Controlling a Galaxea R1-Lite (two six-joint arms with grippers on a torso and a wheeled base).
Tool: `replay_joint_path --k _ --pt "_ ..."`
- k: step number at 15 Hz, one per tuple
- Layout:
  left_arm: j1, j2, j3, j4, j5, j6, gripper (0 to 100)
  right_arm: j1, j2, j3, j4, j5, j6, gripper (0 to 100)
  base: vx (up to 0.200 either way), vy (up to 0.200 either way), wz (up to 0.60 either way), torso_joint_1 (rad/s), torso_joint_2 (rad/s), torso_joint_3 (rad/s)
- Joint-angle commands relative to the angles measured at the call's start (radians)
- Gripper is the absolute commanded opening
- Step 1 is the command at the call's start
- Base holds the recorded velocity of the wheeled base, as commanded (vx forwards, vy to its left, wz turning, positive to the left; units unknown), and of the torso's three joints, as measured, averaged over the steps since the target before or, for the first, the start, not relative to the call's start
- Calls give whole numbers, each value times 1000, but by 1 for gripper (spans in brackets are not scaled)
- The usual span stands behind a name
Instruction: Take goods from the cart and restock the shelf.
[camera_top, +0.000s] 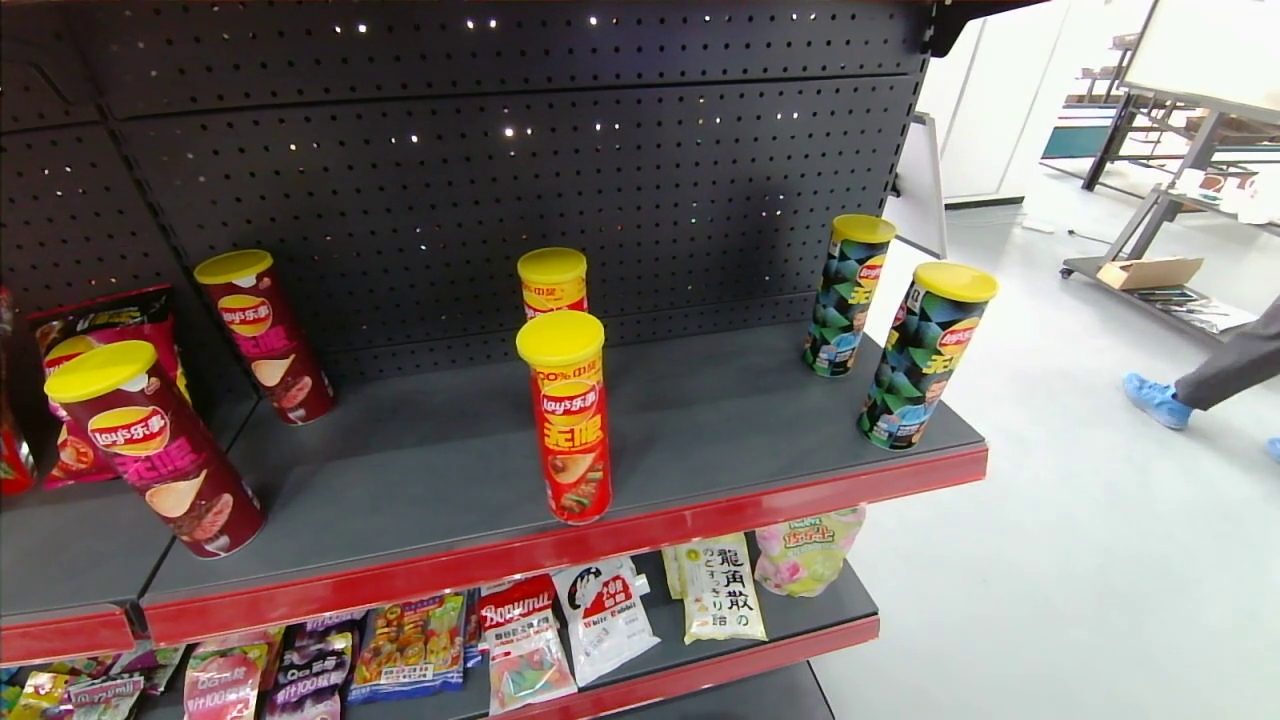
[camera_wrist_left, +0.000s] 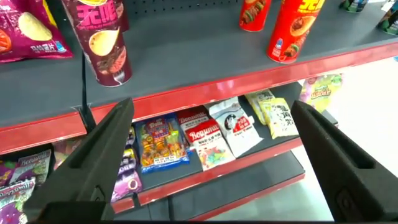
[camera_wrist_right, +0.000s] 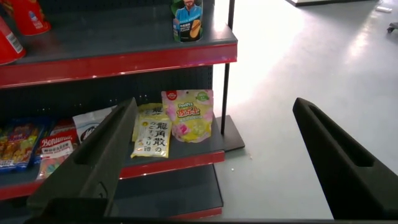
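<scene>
The grey upper shelf (camera_top: 700, 420) with a red front lip holds yellow-lidded chip cans. Two maroon cans (camera_top: 150, 445) (camera_top: 265, 335) stand at the left, two red cans (camera_top: 570, 415) (camera_top: 553, 282) in the middle, and two dark patterned cans (camera_top: 925, 355) (camera_top: 848, 295) at the right end. My left gripper (camera_wrist_left: 212, 109) is open and holds nothing. It hangs in front of the lower shelf, below a maroon can (camera_wrist_left: 102, 40) and a red can (camera_wrist_left: 295, 31). My right gripper (camera_wrist_right: 216, 106) is also open and holds nothing, low by the shelf's right end under a patterned can (camera_wrist_right: 188, 18).
Snack bags (camera_top: 600, 610) lie in a row on the lower shelf (camera_top: 830, 600). A chip bag (camera_top: 100, 350) leans at the far left of the upper shelf. Open floor (camera_top: 1050, 550) stretches right of the shelf, with a wheeled table frame (camera_top: 1150, 270) farther back.
</scene>
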Motion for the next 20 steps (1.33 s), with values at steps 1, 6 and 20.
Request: replay_joint_path --k 1,6,20 --pt "-1 -7 15 -2 0 0 100 0 2 1 0 0 -1 100 0 0 0 0 0 0" --pt "-1 -19 27 -2 -2 0 100 0 2 1 0 0 -1 100 0 0 480 1 -1 1" --pt "126 -128 113 47 179 15 100 0 2 1 0 1 5 100 0 0 129 0 1 0"
